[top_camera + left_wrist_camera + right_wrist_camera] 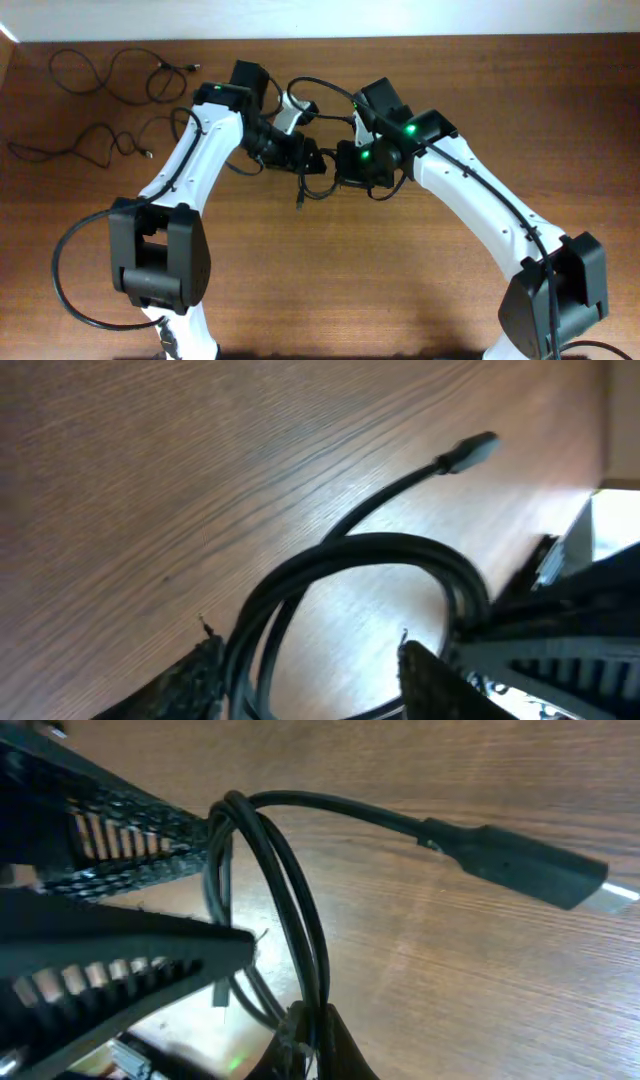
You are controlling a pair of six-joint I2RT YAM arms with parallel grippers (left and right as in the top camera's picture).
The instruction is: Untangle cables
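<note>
Tangled cable (301, 190) sitting between both grippers at table (400, 280) centre. Right gripper (305, 1038) pinching its looped strands, jaws closed tight on them. Left gripper (308, 652) straddling same loop, jaws standing apart, not clamping. Plug (530, 865) sticking out free. Two loose cables (175, 68) lying near far left corner, close together.

Bright warm light, blurry close-ups.

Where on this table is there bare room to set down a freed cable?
Bare table: the far right stretch beyond the right arm, and the near middle between it and the left arm. Crowded: the centre, where the left gripper and right gripper meet at the coiled cable, and the far left corner with two loose cables.
</note>
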